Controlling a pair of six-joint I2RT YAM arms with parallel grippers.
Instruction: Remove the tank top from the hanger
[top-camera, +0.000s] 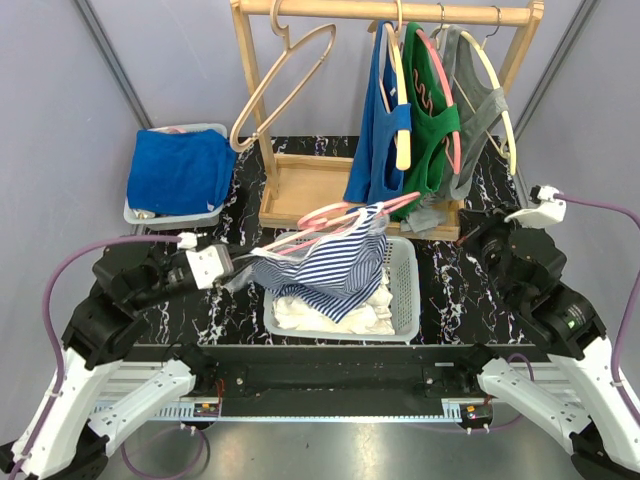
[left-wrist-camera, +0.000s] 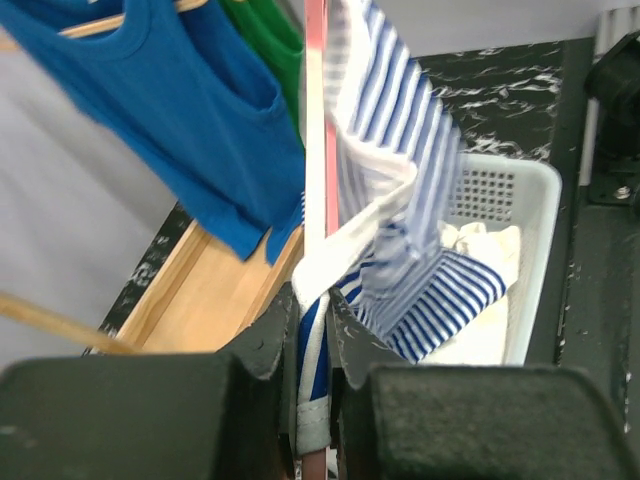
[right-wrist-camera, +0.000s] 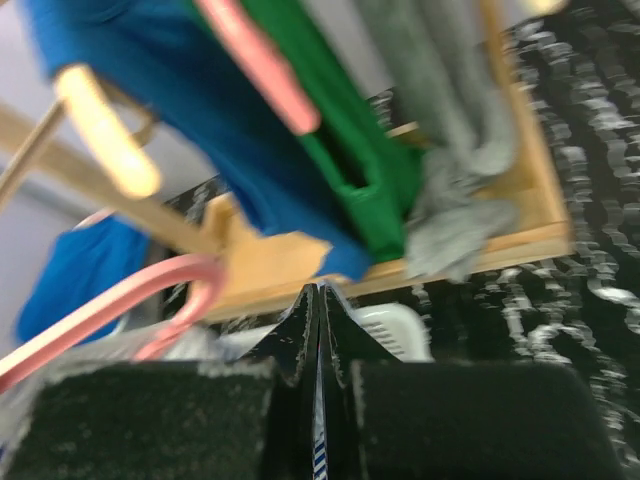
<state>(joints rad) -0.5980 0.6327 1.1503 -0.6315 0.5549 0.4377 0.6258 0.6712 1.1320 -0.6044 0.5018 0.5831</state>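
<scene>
Pinching tank top (top-camera: 330, 270) and hanger (top-camera: 345, 212) together, our left gripper (left-wrist-camera: 313, 308) holds them over the basket (top-camera: 407, 300), we judge for a clean drop. On our right gripper (right-wrist-camera: 318, 300), fingers pressed together nearby.

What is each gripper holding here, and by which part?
The left gripper pinches the striped tank top by a white-trimmed edge, against the pink hanger. The right gripper is shut, with nothing visibly held.

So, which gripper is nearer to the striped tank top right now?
Left. The left gripper has its jaws closed on an edge of the striped tank top. The right gripper, jaws shut, sits apart to its right, by the base of the wooden rack.
</scene>
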